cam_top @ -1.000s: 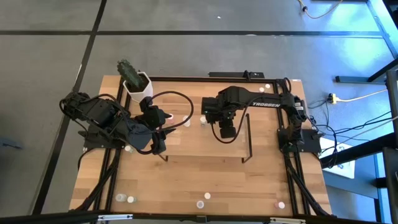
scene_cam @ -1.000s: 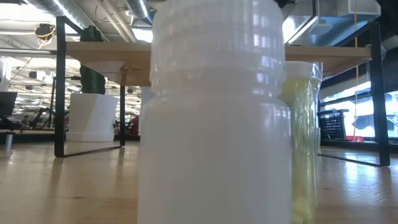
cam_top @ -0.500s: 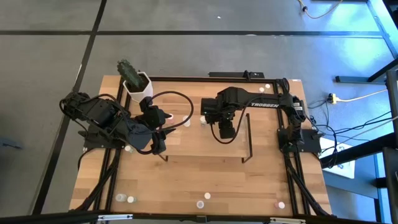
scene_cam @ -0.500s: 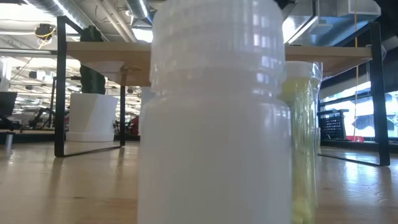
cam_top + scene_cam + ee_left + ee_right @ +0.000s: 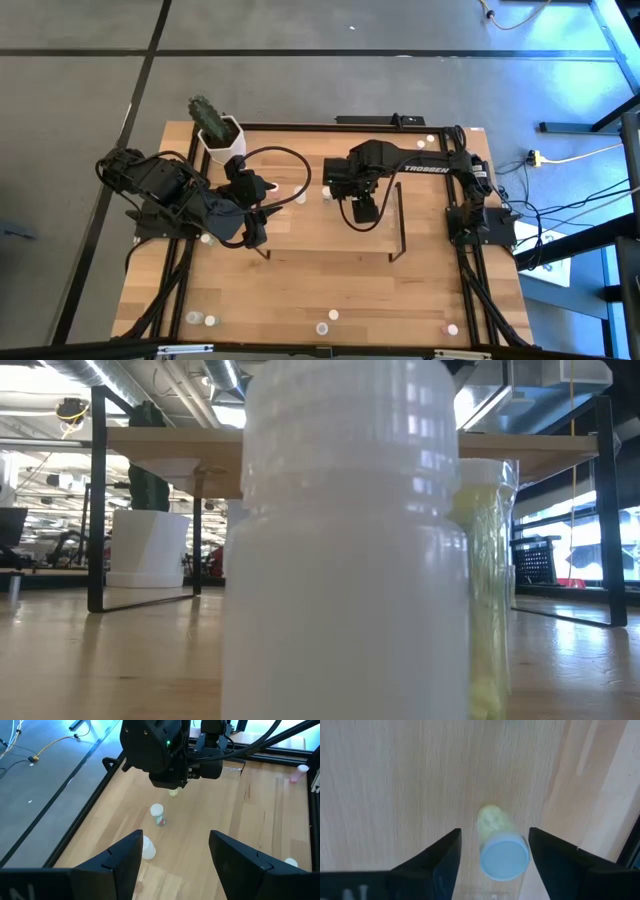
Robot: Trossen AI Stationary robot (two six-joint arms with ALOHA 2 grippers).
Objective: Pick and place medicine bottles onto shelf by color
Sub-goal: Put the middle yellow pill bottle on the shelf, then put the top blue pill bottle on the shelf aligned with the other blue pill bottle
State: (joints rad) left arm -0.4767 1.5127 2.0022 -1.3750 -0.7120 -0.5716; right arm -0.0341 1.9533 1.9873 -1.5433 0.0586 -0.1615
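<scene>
Right now the right gripper (image 5: 364,212) hangs over the shelf (image 5: 330,238), near its far edge, pointing straight down. Its own camera shows the two dark fingers (image 5: 560,865) spread apart with a yellow bottle (image 5: 499,849) standing upright between them on the pale wood, a gap showing on either side of it, so the jaws are open and nothing is gripped. The bottle's pale cap faces up toward the wrist.

Over on the other side, the left gripper (image 5: 255,232) sits by the shelf's far-left corner, a little way from the right one. Its fingers (image 5: 122,862) are also parted and empty. Looking out past them, you can see the right arm's dark head with a green light on it, and just under that head the same yellow bottle (image 5: 173,793). Closer to the left gripper stands a bottle with a white cap and a greenish body (image 5: 157,813), and closer still, just off one fingertip, a white bottle (image 5: 148,848). Farther out beyond the right arm, a pink bottle (image 5: 300,771) stands by the black frame.

From above, a few more bottles lie scattered along the table's near edge, well away from both grippers. A white pot with a cactus (image 5: 216,128) stands at the far left corner, behind the left arm.

At table height, a big white bottle (image 5: 345,550) fills the middle of the sight, with a yellow one (image 5: 486,590) right beside it.
</scene>
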